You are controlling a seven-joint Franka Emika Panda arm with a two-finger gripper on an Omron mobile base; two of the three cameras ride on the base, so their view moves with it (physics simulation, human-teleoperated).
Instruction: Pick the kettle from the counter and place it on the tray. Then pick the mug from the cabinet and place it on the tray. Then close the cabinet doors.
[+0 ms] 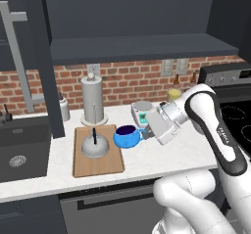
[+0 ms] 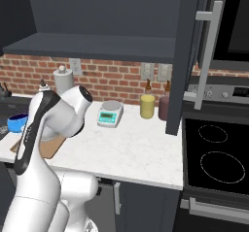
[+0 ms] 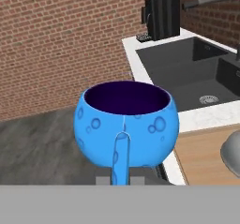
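My gripper (image 1: 143, 134) is shut on the side handle of the bright blue mug (image 1: 127, 136), which stays upright at the right edge of the wooden tray (image 1: 98, 168). The hand view has the mug (image 3: 126, 124) close up, its dark purple inside facing up, with my gripper (image 3: 119, 178) on the handle below. The grey dome kettle (image 1: 95, 147) sits on the tray, left of the mug. Both cabinet doors (image 1: 41, 57) (image 2: 187, 56) stand open over the white counter (image 1: 162, 157). I cannot tell whether the mug touches the tray.
A paper-towel roll (image 1: 93, 101) stands behind the tray, and a small scale (image 1: 142, 111) sits behind the mug. The sink (image 1: 22, 150) lies left, the stove (image 2: 219, 153) right. Yellow (image 2: 147, 106) and maroon (image 2: 164, 107) jars stand by the wall.
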